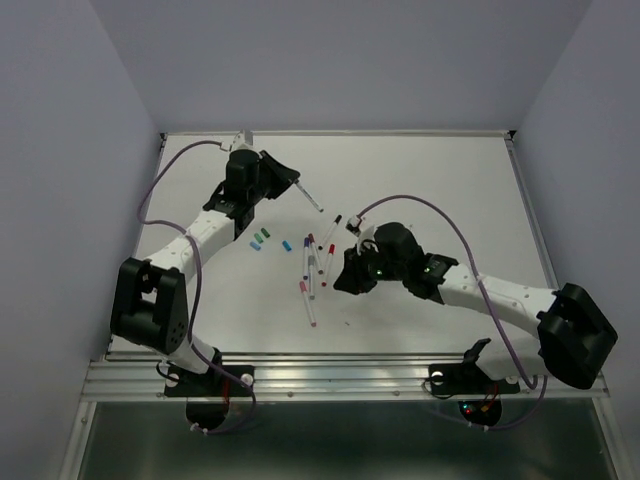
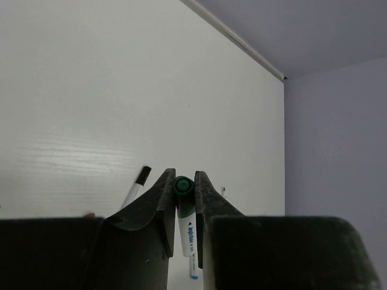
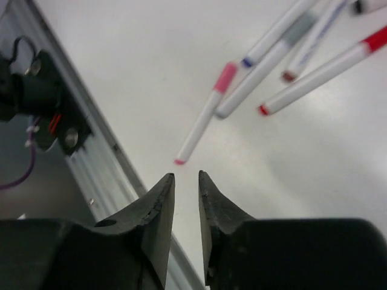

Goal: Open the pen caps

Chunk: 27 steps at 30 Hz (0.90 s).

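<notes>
My left gripper (image 1: 290, 182) is raised over the back left of the table. It is shut on a white pen (image 1: 310, 200) with a dark green cap (image 2: 183, 187), and the cap sits between the fingertips in the left wrist view. My right gripper (image 1: 339, 282) hovers low just right of the loose pens (image 1: 312, 262); its jaws stand a little apart and empty (image 3: 186, 175). A pink-capped pen (image 3: 208, 115) lies just beyond its tips, with red-ended pens (image 3: 320, 72) further off. Loose green (image 1: 263, 233) and blue caps (image 1: 254, 243) lie left of the pens.
A black-capped pen (image 2: 140, 180) lies on the table below my left gripper. Another blue cap (image 1: 287, 243) lies near the pens. The metal front rail (image 3: 115, 157) and table edge show at the left of the right wrist view. A raised rim (image 1: 340, 132) bounds the table at the back.
</notes>
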Motion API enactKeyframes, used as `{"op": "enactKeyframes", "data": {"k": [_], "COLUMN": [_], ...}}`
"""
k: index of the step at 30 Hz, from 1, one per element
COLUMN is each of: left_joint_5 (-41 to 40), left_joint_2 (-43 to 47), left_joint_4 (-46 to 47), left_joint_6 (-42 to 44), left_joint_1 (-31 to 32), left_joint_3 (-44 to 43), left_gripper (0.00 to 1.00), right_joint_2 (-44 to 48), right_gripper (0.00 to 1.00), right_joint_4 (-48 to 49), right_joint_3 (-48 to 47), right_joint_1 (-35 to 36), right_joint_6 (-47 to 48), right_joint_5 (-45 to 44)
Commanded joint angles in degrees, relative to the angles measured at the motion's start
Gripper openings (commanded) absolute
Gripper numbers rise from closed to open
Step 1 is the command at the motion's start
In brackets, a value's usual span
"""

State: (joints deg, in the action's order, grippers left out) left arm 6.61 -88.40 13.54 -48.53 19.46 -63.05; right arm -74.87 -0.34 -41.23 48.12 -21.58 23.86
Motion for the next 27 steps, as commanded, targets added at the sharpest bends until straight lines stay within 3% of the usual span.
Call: {"op": "enactKeyframes", "data": {"k": [1,3,5,7,8,15,16,17,19,23,27], "left_joint_5": [5.07,6.22,7.18,7.89,8.59,8.94,8.86,7.99,6.49,3.86,1.48], "left_joint_2": [5.51,6.74,8.15,9.12,9.47,11.67,11.85,11.93,12.11,10.89,8.86], "left_joint_4": [1.49,1.66,1.67,1.66,1.84,2.28,2.02,1.67,1.05,0.26,-0.01], "left_joint_6": [1.69,1.60,1.69,1.43,1.25,0.63,0.72,0.81,1.25,2.04,2.66], "left_joint_1": [1.10,2.68,4.70,5.84,6.20,9.10,9.10,9.10,9.10,8.58,3.75], "left_joint_3": [4.15,5.82,7.76,8.99,9.34,10.49,10.49,10.49,10.14,8.47,5.13], "left_gripper": [0.00,0.00,0.00,0.00,0.00,0.00,0.00,0.00,0.00,0.00,0.00], "right_joint_2": [1.66,1.05,-0.18,-2.73,-3.69,-10.55,-10.99,-11.43,-11.17,-8.63,-4.24], "right_gripper": [0.30,0.54,0.68,0.94,1.00,1.00,0.95,0.49,0.01,0.01,0.01], "right_joint_4": [0.51,0.51,0.51,0.51,0.51,0.51,0.51,0.51,0.51,0.51,0.51], "right_joint_3": [-6.22,-9.63,-12.19,-15.36,-16.50,-22.22,-22.66,-23.01,-22.84,-19.25,-10.99], "right_joint_1": [-3.38,-3.91,-4.44,-4.44,-4.44,-4.44,-4.44,-4.96,-4.96,-4.96,-4.96], "right_joint_6": [4.26,5.58,7.60,8.22,8.66,10.24,10.59,10.60,10.86,10.51,6.92], "right_joint_5": [-15.29,-20.14,-22.97,-25.94,-26.23,-25.62,-25.18,-24.39,-20.28,-14.11,-8.84]}}
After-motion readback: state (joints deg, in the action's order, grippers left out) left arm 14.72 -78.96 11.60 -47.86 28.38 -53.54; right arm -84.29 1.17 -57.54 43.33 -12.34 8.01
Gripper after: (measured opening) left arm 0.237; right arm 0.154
